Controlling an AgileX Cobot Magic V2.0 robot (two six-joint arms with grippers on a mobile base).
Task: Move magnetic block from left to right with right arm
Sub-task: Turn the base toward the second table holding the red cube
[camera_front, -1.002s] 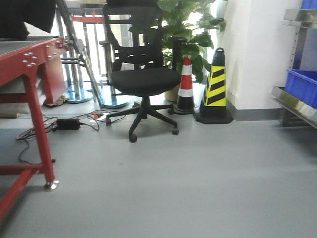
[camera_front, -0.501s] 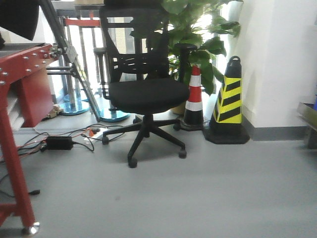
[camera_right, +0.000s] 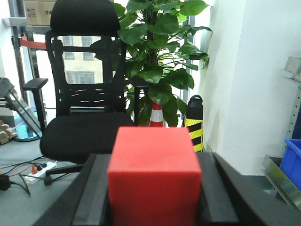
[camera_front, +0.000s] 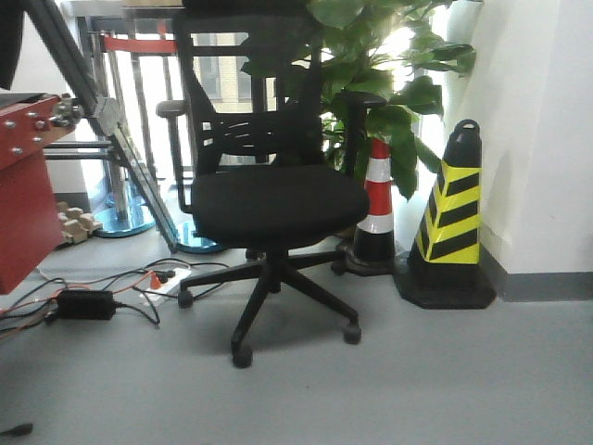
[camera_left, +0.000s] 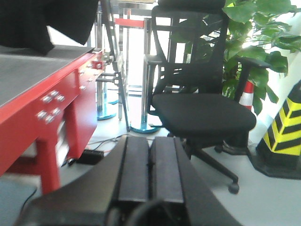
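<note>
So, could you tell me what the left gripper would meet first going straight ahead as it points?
Probably the black office chair; the left gripper aims toward its seat edge, though depth is unclear.

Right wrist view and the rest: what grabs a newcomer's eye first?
The bright red magnetic block fills the right wrist view, clamped in the right gripper. Centred in the front view stands a black office chair, with a yellow-and-black cone beside the wall.

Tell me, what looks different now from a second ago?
The front view has rolled closer: the office chair looks bigger, and the red table slid almost out on the left. The chair, the yellow-black cone and the plant kept their places beside each other.
</note>
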